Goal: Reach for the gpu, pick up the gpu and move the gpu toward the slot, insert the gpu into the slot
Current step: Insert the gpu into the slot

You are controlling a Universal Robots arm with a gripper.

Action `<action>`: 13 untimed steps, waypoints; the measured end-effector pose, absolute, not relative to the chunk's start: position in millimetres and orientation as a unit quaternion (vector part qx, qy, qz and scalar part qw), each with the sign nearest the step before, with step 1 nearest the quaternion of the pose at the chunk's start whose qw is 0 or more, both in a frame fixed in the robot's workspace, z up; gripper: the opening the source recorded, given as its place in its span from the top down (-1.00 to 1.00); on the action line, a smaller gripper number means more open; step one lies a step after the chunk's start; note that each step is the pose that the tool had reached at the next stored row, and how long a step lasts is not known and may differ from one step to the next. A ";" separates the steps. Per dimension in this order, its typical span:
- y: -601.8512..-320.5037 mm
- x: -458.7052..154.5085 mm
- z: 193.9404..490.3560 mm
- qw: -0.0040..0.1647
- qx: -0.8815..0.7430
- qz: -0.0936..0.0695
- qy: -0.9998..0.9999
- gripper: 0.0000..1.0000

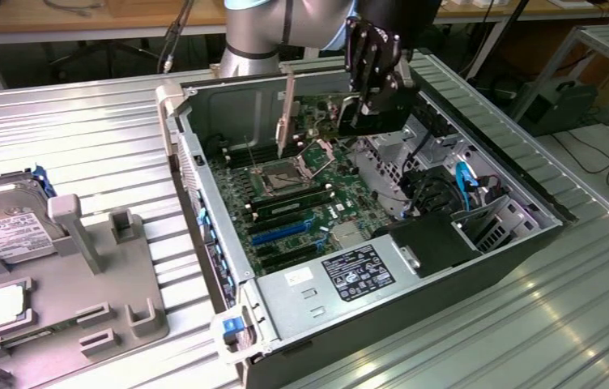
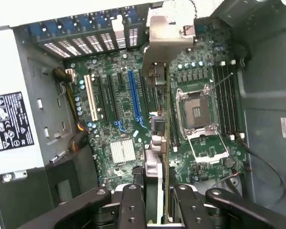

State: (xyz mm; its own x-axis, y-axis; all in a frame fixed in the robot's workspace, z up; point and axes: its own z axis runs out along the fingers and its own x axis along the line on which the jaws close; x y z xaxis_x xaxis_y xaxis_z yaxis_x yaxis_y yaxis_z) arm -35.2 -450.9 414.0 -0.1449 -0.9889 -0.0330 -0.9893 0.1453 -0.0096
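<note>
The gpu [image 1: 286,109] hangs edge-down above the open computer case, its silver end bracket pointing toward the case's back wall. My gripper [image 1: 369,121] is shut on the card's other end. In the wrist view the gpu [image 2: 166,119] appears edge-on between the two fingers [image 2: 133,205], with the bracket farthest from them. The slot [image 2: 133,95], a long bright blue strip, lies on the motherboard beside the line of the card and apart from it. From the exterior view the slot [image 1: 279,232] sits lower on the board, nearer the power supply, well below the held card.
The case walls [image 1: 180,146] surround the motherboard. On the board are a processor socket [image 1: 286,170], black memory strips [image 1: 288,203] and a white connector strip [image 2: 89,95]. A power supply [image 1: 353,275] fills the near end. A hard drive [image 1: 2,227] and processor chip [image 1: 2,304] rest on a grey fixture.
</note>
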 end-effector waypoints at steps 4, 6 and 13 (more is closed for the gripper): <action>-450.3 -34.8 412.8 0.016 -0.668 0.007 0.744 0.44; -449.4 -34.4 412.7 0.016 -0.669 0.007 0.743 0.44; -449.3 -34.5 412.4 0.016 -0.669 0.007 0.743 0.44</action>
State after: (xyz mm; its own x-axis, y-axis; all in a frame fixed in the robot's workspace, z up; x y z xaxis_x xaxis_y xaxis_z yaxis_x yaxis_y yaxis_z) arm -34.5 -449.3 412.4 -0.1035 -0.9941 -0.0331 -0.9945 0.1039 -0.0105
